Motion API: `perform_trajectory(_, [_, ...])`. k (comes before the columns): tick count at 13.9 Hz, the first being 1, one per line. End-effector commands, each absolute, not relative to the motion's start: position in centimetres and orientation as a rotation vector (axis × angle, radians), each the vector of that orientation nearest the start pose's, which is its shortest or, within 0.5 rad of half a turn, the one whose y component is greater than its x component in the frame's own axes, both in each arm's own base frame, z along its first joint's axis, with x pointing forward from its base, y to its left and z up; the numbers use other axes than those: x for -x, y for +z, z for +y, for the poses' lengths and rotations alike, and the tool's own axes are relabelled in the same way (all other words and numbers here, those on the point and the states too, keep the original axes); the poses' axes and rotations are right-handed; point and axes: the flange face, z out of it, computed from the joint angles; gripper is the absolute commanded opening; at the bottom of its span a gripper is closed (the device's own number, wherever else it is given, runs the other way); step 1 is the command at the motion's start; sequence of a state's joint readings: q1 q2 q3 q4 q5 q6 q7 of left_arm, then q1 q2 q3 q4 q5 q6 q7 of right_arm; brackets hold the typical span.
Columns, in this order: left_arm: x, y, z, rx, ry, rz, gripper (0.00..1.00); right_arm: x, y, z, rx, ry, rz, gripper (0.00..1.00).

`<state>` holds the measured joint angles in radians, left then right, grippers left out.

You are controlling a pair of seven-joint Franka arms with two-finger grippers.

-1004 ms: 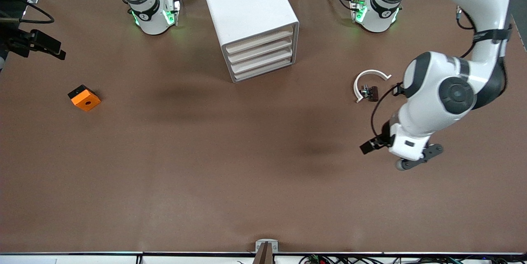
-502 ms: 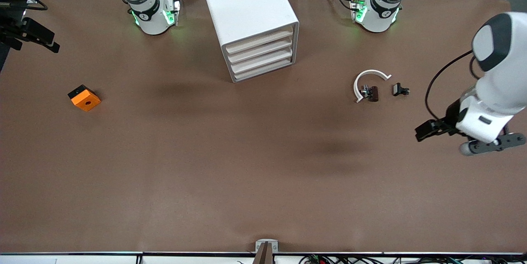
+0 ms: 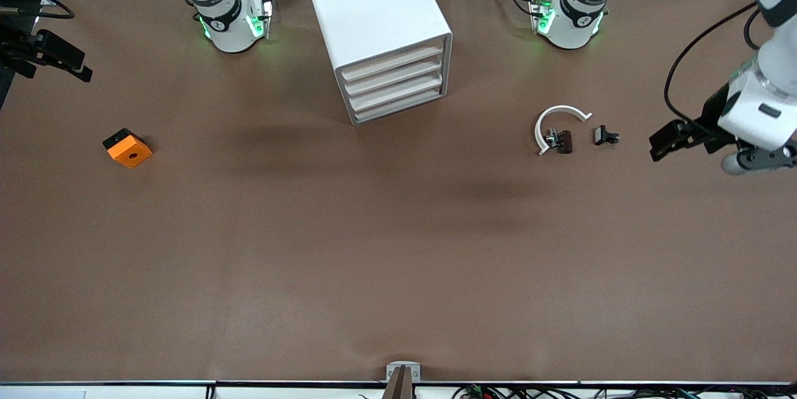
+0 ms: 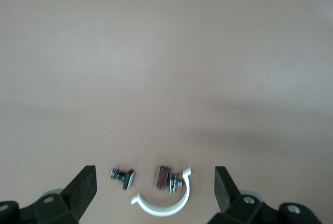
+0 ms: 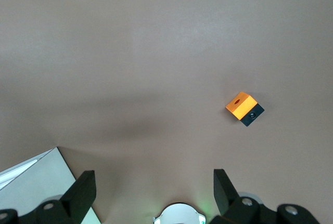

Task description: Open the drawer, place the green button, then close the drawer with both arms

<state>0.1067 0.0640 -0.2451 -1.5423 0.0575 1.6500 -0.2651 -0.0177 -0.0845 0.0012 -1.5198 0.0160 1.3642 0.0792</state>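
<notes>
The left arm bends over its own end of the table, and the left gripper (image 4: 154, 188) hangs above bare tabletop with its fingers spread wide. The right gripper (image 5: 153, 190) hangs over the right arm's end, also spread. The button (image 3: 606, 136), tiny and dark, lies on the table just beside a white curved piece (image 3: 558, 119). The cabinet (image 3: 373, 7) has all four drawers (image 3: 393, 83) shut.
</notes>
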Motion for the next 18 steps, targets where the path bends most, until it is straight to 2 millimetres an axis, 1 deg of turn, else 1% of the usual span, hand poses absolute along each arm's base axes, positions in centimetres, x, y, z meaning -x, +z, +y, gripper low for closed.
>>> perform_trajectory(1, [-54.0, 63.1, -6.9, 3.076, -0.064, -0.174, 1.0, -49.0, 67.3, -0.8, 3.114, 0.073, 0.162, 1.0])
perform_trajectory(4, [-51.7, 63.6, -5.8, 3.066, -0.053, -0.166, 1.0, -49.0, 67.3, -1.0, 3.114, 0.072, 0.141, 1.0])
perform_trajectory(5, [-51.4, 63.7, -5.1, 3.085, -0.05, -0.174, 1.0, -49.1, 67.2, -1.3, 3.113, 0.074, 0.105, 1.0])
perform_trajectory(7, [-51.4, 64.1, -2.5, 3.118, -0.052, -0.133, 1.0, -49.1, 67.2, -1.5, 3.113, 0.074, 0.097, 1.0])
perform_trajectory(8, [-51.1, 64.5, -2.3, 3.124, -0.062, -0.121, 1.0, -49.1, 67.3, -1.4, 3.114, 0.069, 0.095, 1.0])
perform_trajectory(10, [-50.3, 64.6, -2.4, 3.122, -0.029, -0.128, 1.0, -49.1, 67.4, -1.5, 3.115, 0.062, 0.097, 1.0])
perform_trajectory(11, [-50.1, 64.2, -2.5, 3.122, -0.014, -0.126, 1.0, -49.1, 67.4, -1.4, 3.114, 0.062, 0.092, 1.0])
perform_trajectory(13, [-49.5, 64.4, -2.8, 3.124, -0.019, -0.124, 1.0, -49.1, 67.3, -1.3, 3.115, 0.062, 0.09, 1.0])
perform_trajectory(14, [-49.4, 64.4, -3.4, 3.122, -0.019, -0.117, 1.0, -49.2, 67.4, -1.3, 3.114, 0.057, 0.09, 1.0])
perform_trajectory(16, [-49.5, 64.4, -3.5, 3.123, -0.021, -0.117, 1.0, -49.2, 67.5, -1.3, 3.116, 0.045, 0.09, 1.0])
perform_trajectory(18, [-49.8, 64.3, -4.2, 3.119, -0.019, -0.098, 1.0, -49.1, 67.7, -1.3, 3.114, 0.038, 0.09, 1.0])
